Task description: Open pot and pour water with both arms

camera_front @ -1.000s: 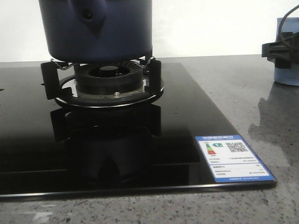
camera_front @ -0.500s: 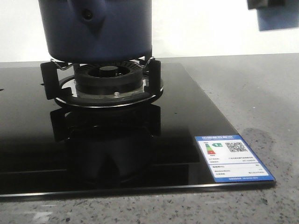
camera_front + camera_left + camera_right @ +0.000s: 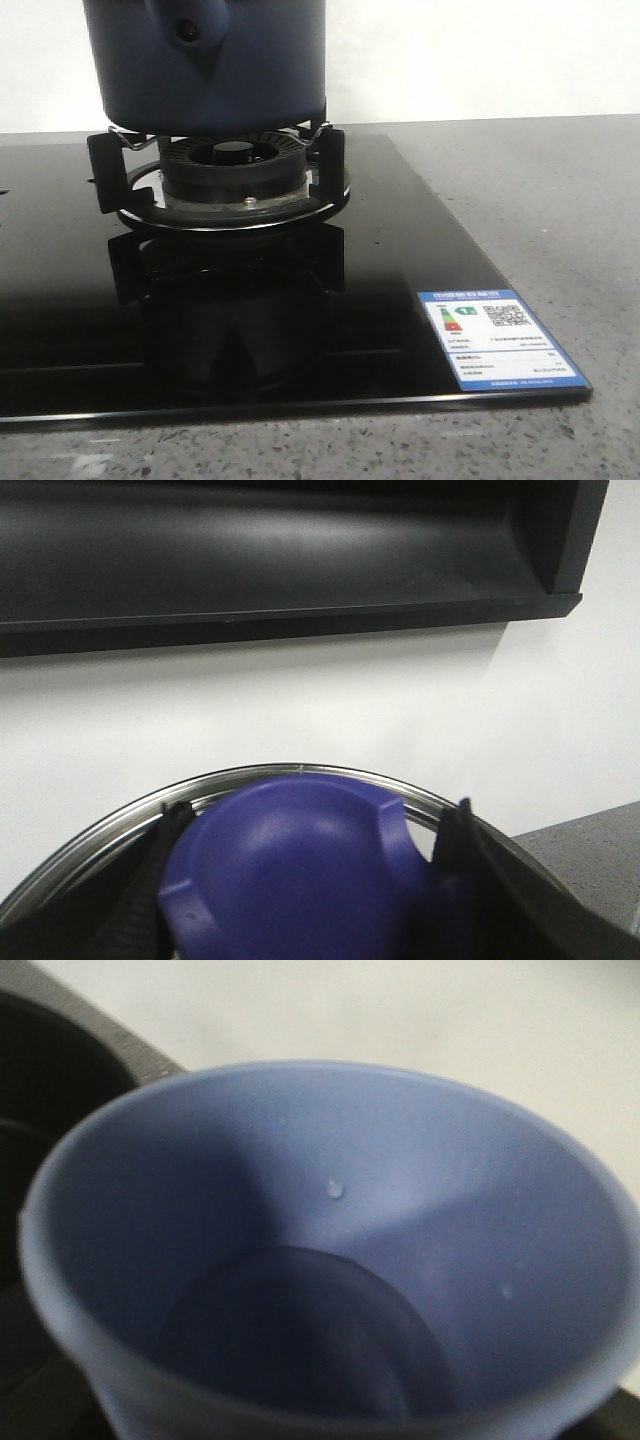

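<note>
A blue energy label (image 3: 500, 338) lay at the near right corner of the black glass hob (image 3: 400, 250). Further back, the pot (image 3: 205, 60) sat on the burner stand (image 3: 225, 170). The left gripper (image 3: 310, 880) was clamped on the purple lid knob (image 3: 300, 870). The right gripper's fingers went unseen behind the pale blue cup (image 3: 330, 1260); its grip could not be told.
</note>
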{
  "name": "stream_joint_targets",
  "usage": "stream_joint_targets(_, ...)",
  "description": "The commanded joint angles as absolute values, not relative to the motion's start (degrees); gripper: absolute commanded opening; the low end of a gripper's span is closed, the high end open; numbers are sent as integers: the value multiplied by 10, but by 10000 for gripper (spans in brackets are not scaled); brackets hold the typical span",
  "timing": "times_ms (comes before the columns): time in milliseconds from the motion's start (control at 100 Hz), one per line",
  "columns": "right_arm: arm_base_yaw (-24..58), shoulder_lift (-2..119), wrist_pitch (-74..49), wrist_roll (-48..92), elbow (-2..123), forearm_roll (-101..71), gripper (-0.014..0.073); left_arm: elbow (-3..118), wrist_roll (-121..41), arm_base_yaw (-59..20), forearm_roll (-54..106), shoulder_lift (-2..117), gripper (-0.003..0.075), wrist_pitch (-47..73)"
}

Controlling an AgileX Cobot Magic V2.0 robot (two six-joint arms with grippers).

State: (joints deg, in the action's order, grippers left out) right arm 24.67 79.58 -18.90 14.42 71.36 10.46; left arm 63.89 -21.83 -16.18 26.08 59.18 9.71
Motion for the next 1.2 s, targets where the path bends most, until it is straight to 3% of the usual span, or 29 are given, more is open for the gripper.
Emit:
stream_joint_targets(0, 269, 793, -158, 150, 758, 165, 280, 659, -217, -160, 265, 578, 356, 42)
stream_joint_targets(500, 336, 882, -222, 150, 867, 404, 280, 659, -217, -160, 265, 578, 356, 42)
stream_joint_targets(1190, 336, 891, -154, 150, 867, 681, 280, 659, -217, -160, 265, 578, 356, 43)
